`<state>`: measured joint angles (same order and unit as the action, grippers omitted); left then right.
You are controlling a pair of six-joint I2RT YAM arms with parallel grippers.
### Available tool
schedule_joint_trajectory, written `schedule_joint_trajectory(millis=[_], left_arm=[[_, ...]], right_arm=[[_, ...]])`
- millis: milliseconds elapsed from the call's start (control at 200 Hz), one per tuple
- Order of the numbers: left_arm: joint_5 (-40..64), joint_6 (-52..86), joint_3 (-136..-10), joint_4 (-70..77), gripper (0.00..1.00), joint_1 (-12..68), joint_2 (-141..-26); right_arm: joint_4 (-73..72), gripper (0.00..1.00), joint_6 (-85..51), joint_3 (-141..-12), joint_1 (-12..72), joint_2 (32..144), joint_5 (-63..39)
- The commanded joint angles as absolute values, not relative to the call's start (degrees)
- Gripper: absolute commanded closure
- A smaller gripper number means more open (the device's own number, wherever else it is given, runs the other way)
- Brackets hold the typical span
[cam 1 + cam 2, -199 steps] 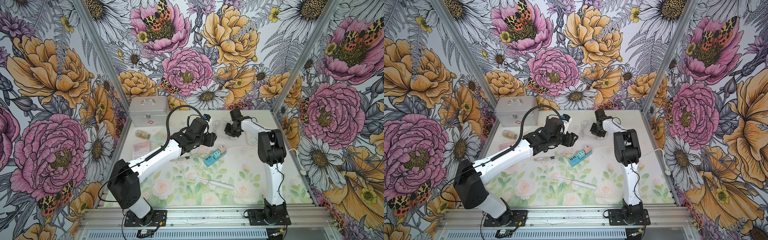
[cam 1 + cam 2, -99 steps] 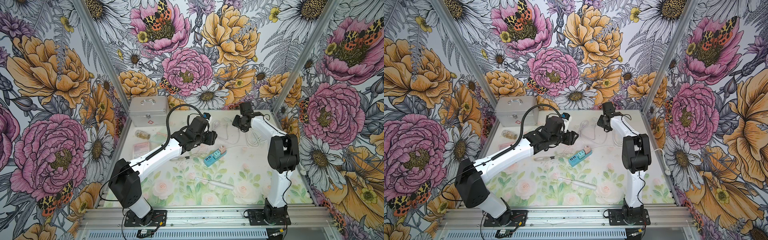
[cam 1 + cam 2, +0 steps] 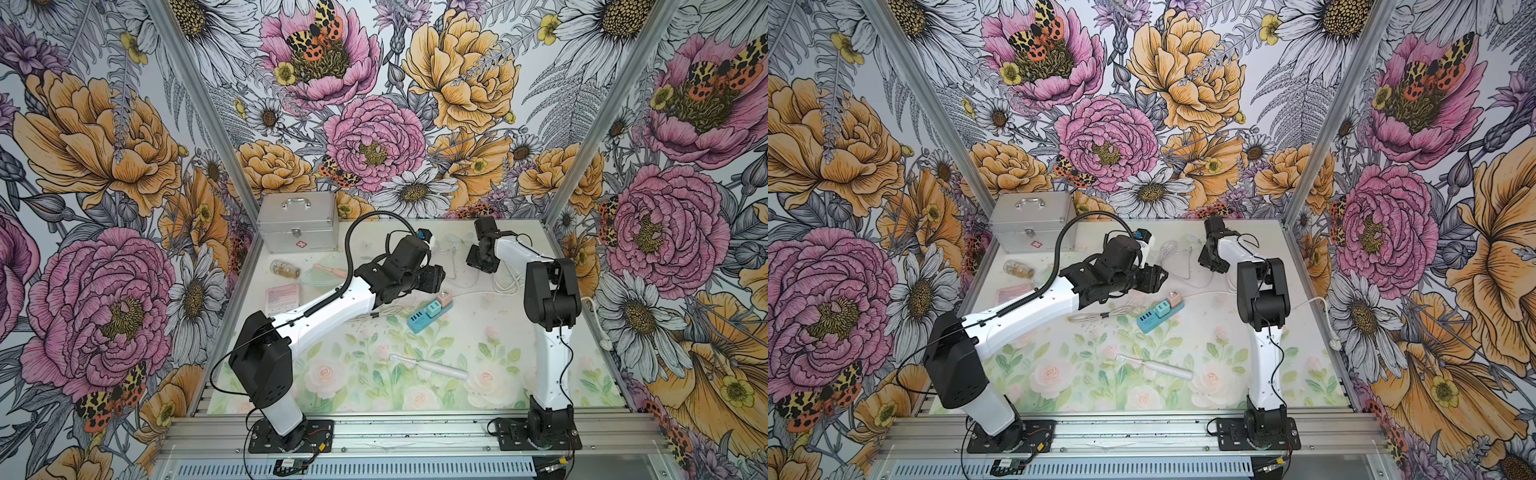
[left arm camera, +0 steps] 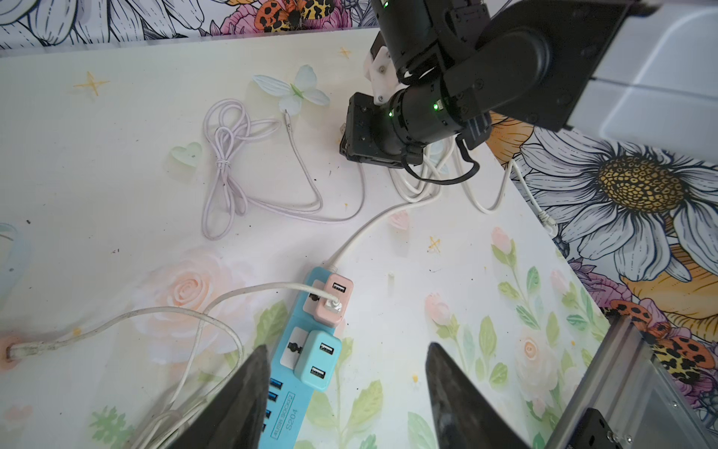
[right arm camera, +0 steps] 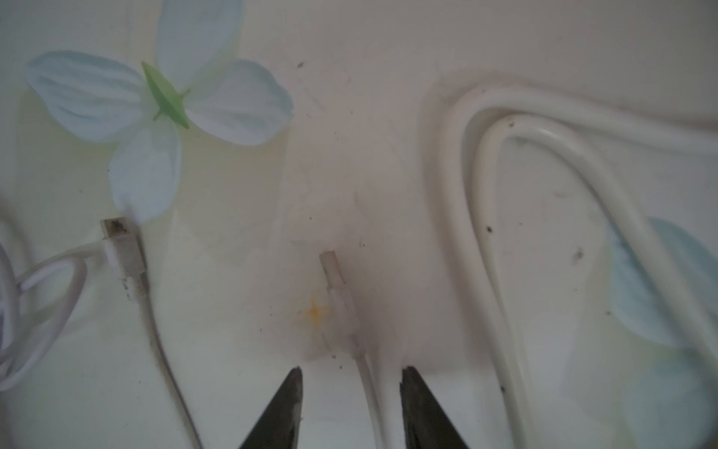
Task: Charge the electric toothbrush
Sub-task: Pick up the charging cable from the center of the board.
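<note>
Power strip [image 3: 420, 322]: light blue, carrying one pink adapter [image 3: 444, 296] and one teal adapter [image 3: 434, 308]. Toothbrush [image 3: 436, 368]: white. Charging cable [image 5: 337, 295]: white. Bench [image 3: 498, 332]: pastel rose-and-leaf print. Case [image 3: 297, 226]: silver, red emblem.

Both top views high, sharing whole table [image 3: 498, 332], wrist views close, downward

1. Table [image 3: 498, 332]: floral top.
2. Far left corner: case [image 3: 297, 222]; jar [image 3: 285, 268] and card [image 3: 281, 299] lie nearer.
3. Middle: strip [image 3: 428, 318], with a bundled cable [image 3: 374, 315] beside it.
4. Far side: coiled cable [image 4: 220, 165].
5. Near middle: toothbrush [image 3: 440, 368] lying flat, apart from the strip.
</note>
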<state>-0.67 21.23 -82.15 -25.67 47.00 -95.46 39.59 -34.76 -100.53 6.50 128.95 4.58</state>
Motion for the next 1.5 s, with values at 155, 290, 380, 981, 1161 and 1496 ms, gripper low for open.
schedule_joint_trajectory(millis=[155,290,380,981,1161,1496], left_arm=[[-1.3,22.7,-82.1,-24.2,0.36,45.8,-94.9],[-1.0,23.0,-81.5,-24.1,0.36,45.1,-94.6],[-1.1,23.2,-81.0,-24.1,0.36,44.8,-94.3],[-2.0,18.7,-82.4,-23.9,0.36,45.5,-93.2],[-2.4,8.3,-89.1,-23.7,0.36,48.7,-96.0],[0.6,5.3,-94.2,-22.9,0.36,49.9,-97.8]], right_arm=[[40.2,0.63,-34.5,-104.6,5.0,131.9,4.9],[40.5,0.66,-34.1,-105.9,4.9,133.3,4.0],[40.8,0.67,-34.2,-106.8,4.7,134.5,2.3],[37.6,1.0,-38.2,-100.6,3.6,120.5,0.0],[35.8,1.0,-40.5,-89.3,0.4,105.2,2.5],[41.1,1.0,-35.9,-87.7,-7.0,75.8,6.4]])
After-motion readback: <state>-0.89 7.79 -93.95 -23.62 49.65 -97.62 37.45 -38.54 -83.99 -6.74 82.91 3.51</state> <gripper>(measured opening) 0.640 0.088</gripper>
